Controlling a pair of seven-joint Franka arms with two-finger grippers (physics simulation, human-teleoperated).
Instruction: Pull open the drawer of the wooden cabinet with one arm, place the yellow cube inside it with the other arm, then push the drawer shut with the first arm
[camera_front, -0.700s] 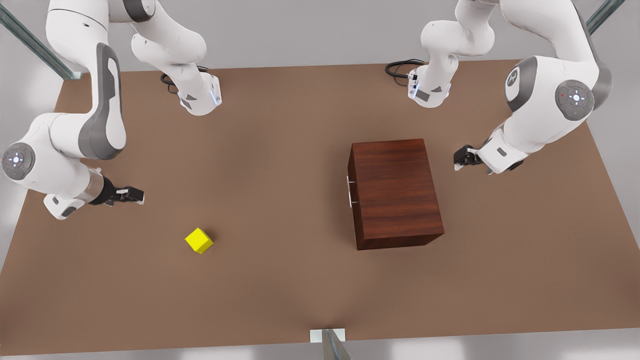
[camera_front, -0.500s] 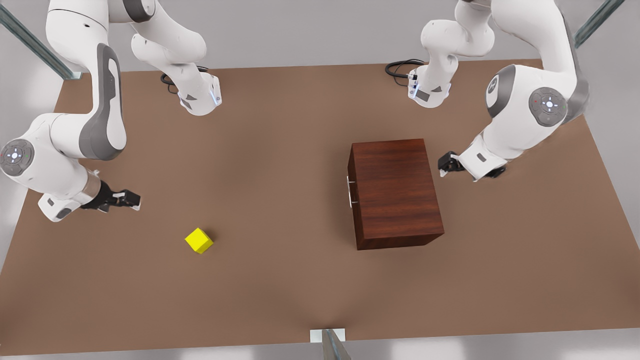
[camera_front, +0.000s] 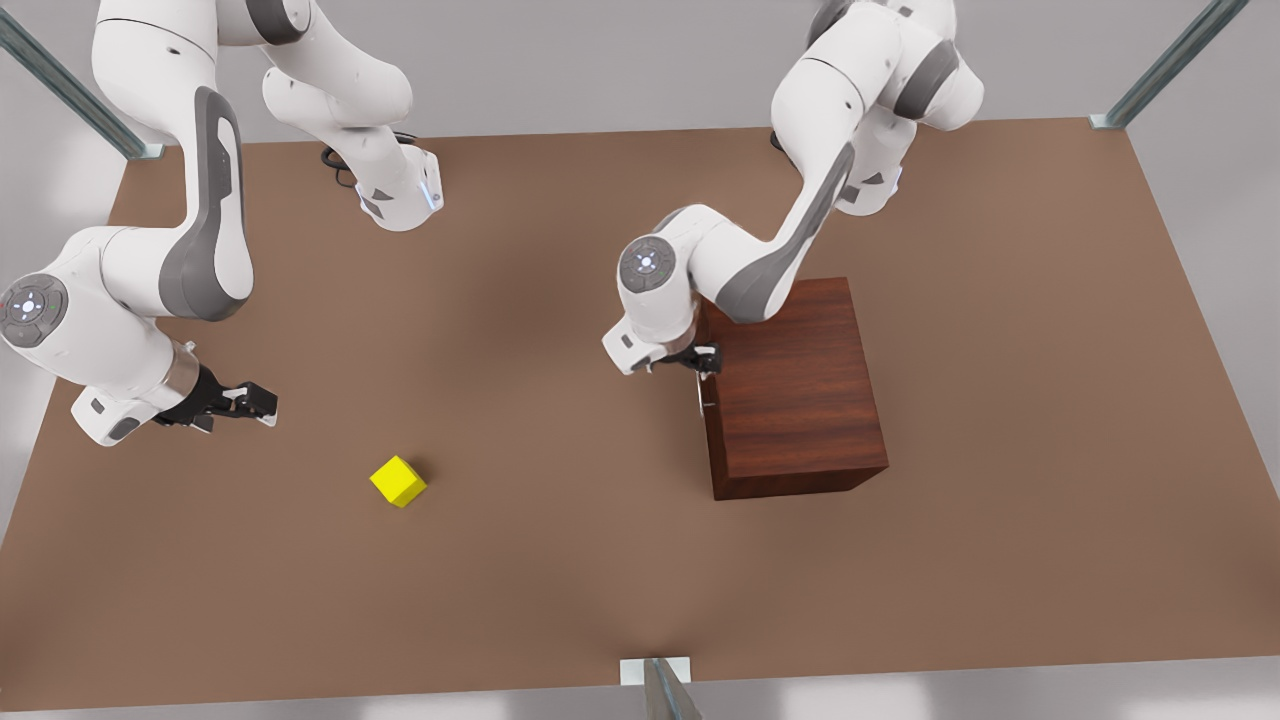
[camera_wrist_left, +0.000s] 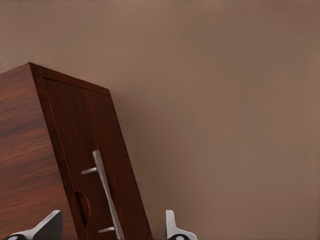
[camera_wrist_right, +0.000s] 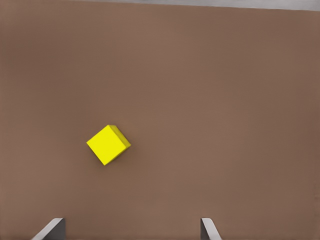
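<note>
The wooden cabinet (camera_front: 800, 400) stands right of the table's middle in the front view, its drawer (camera_wrist_left: 85, 130) shut flush. My left gripper (camera_front: 700, 362) is open at the drawer's front face. Its fingers straddle the silver bar handle (camera_wrist_left: 102, 185) in the left wrist view without touching it, and the left gripper (camera_wrist_left: 111, 232) holds nothing. The yellow cube (camera_front: 398, 481) lies on the table at the front view's left. My right gripper (camera_front: 255, 402) hovers open, up and to the left of the cube in that view. The cube (camera_wrist_right: 108, 144) lies ahead of the open right gripper (camera_wrist_right: 130, 230).
Both arm bases (camera_front: 400, 195) stand at the table's (camera_front: 560, 560) back edge with black cables beside them. Metal struts (camera_front: 60, 85) rise at the back corners. A white bracket (camera_front: 655, 668) sits at the front edge. Bare tabletop lies between cube and cabinet.
The left arm swung from the front view's right of the cabinet over its top to the drawer's handle side. The right gripper crept slightly lower and toward the front view's left. Cube and cabinet stayed put.
</note>
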